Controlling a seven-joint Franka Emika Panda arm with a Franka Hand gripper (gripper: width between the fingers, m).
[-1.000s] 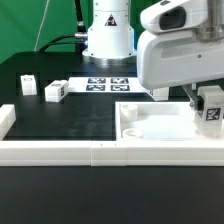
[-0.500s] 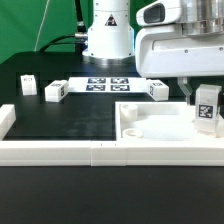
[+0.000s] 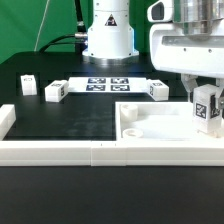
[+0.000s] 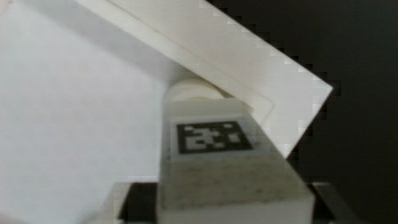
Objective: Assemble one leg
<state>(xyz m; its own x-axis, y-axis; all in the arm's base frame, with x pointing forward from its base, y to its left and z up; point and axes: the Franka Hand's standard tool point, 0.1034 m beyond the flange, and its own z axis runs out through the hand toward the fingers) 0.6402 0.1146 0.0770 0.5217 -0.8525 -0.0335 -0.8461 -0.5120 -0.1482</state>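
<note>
My gripper (image 3: 207,98) is shut on a leg (image 3: 207,108), a small white block with a square tag on its face. I hold it upright over the near right corner of the large flat white slab (image 3: 160,122). In the wrist view the held leg (image 4: 217,150) fills the middle, its end close to a recessed corner of the slab (image 4: 89,110). Three more legs lie on the black table: one (image 3: 158,89) beside the marker board, two (image 3: 54,92) (image 3: 28,85) at the exterior view's left.
The marker board (image 3: 108,84) lies flat in front of the robot base (image 3: 107,40). A white rail (image 3: 60,150) runs along the table's near edge and up its left side.
The arm has risen and shifted slightly to the exterior view's right. The held leg now stands upright over the slab's near right corner. The leg beside the marker board has come into view.
</note>
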